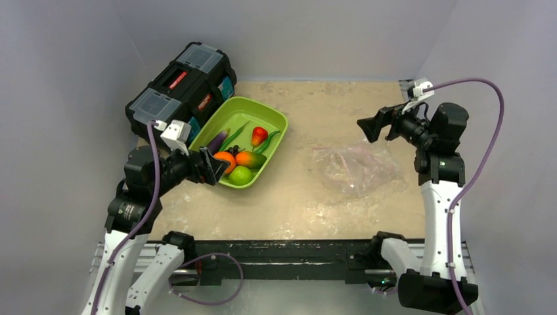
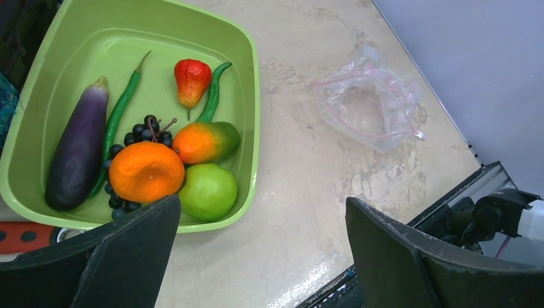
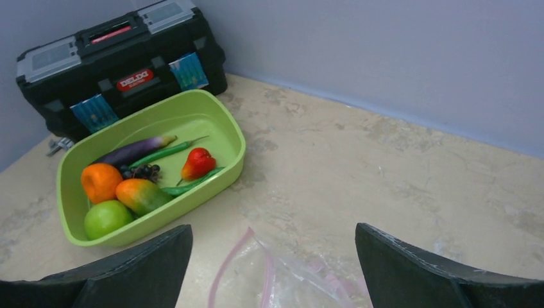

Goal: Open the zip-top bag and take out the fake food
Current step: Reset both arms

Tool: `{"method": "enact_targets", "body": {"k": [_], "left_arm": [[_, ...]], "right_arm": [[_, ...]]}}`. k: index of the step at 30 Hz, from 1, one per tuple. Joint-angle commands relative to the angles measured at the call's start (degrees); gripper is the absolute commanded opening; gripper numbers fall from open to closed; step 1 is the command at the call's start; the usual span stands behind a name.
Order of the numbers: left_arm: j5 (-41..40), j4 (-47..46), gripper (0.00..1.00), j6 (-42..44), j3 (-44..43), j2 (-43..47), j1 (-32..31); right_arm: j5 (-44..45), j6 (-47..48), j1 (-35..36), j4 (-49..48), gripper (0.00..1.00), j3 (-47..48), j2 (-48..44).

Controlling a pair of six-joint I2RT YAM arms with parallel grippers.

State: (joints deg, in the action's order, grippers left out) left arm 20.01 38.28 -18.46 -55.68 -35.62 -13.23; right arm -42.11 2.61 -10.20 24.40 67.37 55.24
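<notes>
**Both tools spread and free; bag flat on table, food in tray**

Left tool (image 1: 211, 166): fingers spread wide, pinching nothing. It hangs at the near end of the green tray (image 1: 240, 113), on the left half of the table (image 1: 328, 105), just beside the orange fruit (image 2: 146, 171).

Zip-top bag (image 1: 351, 167): lies crumpled on the right half of the table, about midway between the near and far edges and well apart from the tray. Its pink zip strip shows along one edge. Can't tell whether the zip is shut. Neither tool touches it.

Right tool (image 1: 376, 126): fingers spread wide, pinching nothing. It is raised over the right side of the table, beyond the bag, and faces left toward the tray.

The tray sits left of centre, angled toward the far right. All the fake food is inside it:
- Near end: lime-green ball (image 2: 206, 190), the orange fruit and the orange-green mango (image 2: 205, 141), touching one another. Dark grapes (image 2: 144, 131) are tucked behind the orange.
- Left wall: purple eggplant (image 2: 80, 151), with a long green pod (image 2: 122, 109) beside it.
- Middle: red pepper (image 2: 191, 78), with a second green pod (image 2: 213, 93) curving beside it.

A red handle (image 2: 22, 234) pokes out by the tray's near left corner, mostly hidden.

A black toolbox (image 1: 184, 85) stands at the far left corner of the table, just beside the tray's left side.
</notes>
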Motion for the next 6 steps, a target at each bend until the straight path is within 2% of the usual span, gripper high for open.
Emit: {"method": "enact_targets", "body": {"k": [1,6], "left_arm": [[1.59,-2.67,1.0,-0.76,0.5,-0.16,0.31],[1.96,-2.91,1.0,-0.41,1.55,-0.34,0.27]], "right_arm": [[5.66,-7.11,-0.43,-5.82,0.99,-2.13,-1.02],[3.39,-5.12,-0.74,-5.59,0.99,-3.28,-1.72]]}}
